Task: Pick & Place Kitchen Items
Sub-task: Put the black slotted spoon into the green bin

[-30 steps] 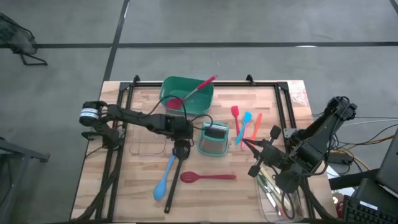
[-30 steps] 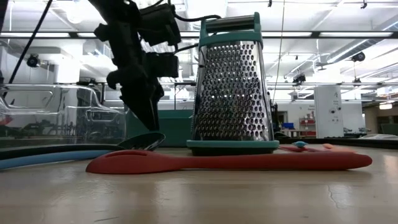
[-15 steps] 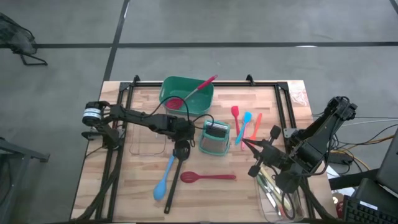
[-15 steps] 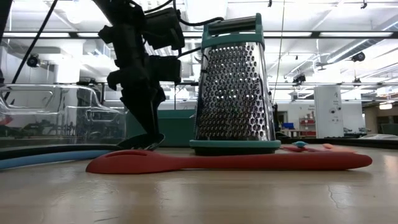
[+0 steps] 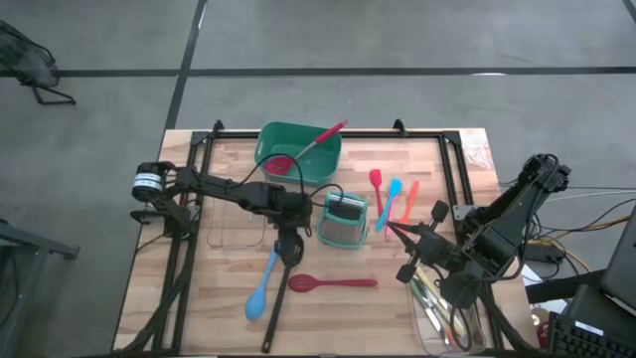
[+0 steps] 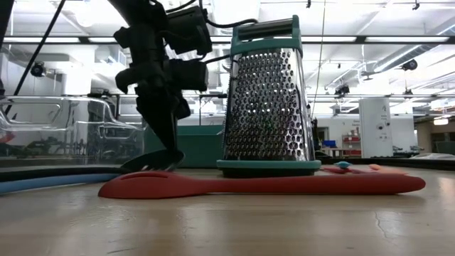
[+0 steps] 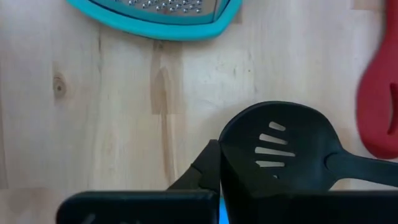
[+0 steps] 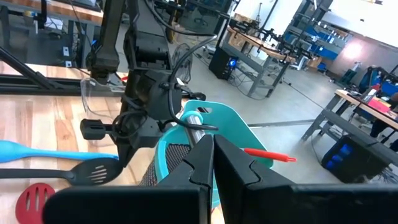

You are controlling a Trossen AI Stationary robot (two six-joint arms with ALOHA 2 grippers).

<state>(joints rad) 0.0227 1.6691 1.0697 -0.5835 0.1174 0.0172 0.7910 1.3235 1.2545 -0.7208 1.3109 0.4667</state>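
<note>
A black slotted spoon [image 5: 277, 296] lies on the wooden table with its head [image 7: 280, 149] next to a teal box grater [image 5: 343, 221] and its handle running toward the near edge. My left gripper [image 5: 289, 235] stands over that head and is shut on it. A blue spoon [image 5: 260, 288] lies to its left and a red spoon [image 5: 333, 283] to its right. Three small spatulas [image 5: 395, 199] lie right of the grater. My right gripper [image 5: 396, 232] hangs shut and empty near them. My left gripper pinches the rim of the slotted spoon's head [image 7: 225, 163] between its two fingers, on the side away from the handle. The fingers [image 6: 162, 142] come from above, pointing down. The handle runs along the table toward the near edge.
A green tub [image 5: 316, 167] with a red spoon in it stands behind the grater. One clear tray [image 5: 234, 231] sits under the left arm. Another clear tray [image 5: 447, 318], holding utensils, is at the near right. Black rails [image 5: 298, 134] frame the table.
My left gripper has shut on the slotted spoon's head. The spoon has shifted a little toward the near edge.
</note>
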